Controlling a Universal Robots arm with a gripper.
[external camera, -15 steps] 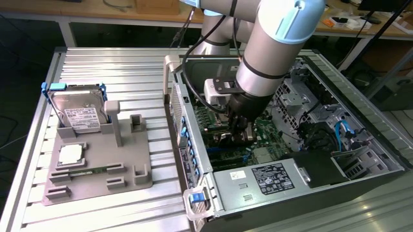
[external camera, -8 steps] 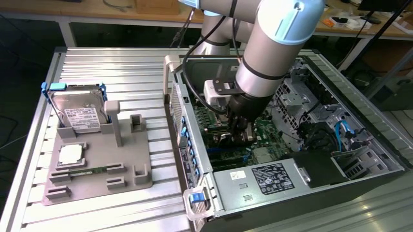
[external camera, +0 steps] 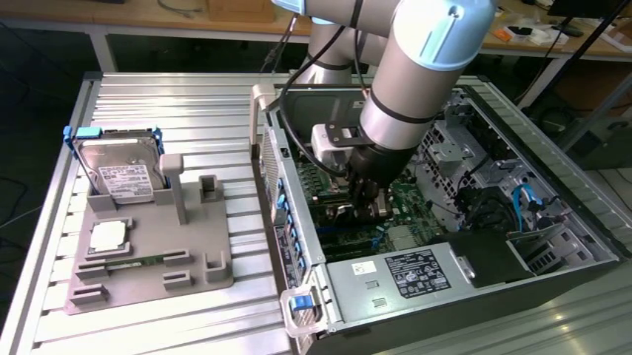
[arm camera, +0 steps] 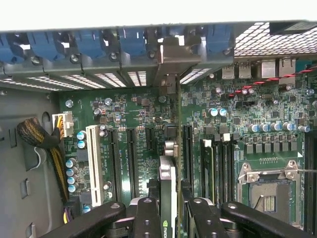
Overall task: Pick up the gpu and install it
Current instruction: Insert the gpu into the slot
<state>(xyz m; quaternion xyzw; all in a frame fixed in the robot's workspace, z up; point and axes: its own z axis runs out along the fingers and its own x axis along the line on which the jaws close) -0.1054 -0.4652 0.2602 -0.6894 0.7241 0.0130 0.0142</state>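
Gripper part-closed, fingers clamped on the two flat faces of the gpu; we read this as a firm hold on the card's body. In the exterior view the gripper sits down inside the computer case, over the motherboard. The gpu stands on edge across the board, between the long black expansion slots and the memory slots. Its metal bracket lies against the case's rear wall, by the blue latches. We cannot tell whether the edge connector is seated. We judge the card stiff and fairly light, but fragile at the connector and bare components. Gripping across cooler and board faces suits it, kept square with no twist.
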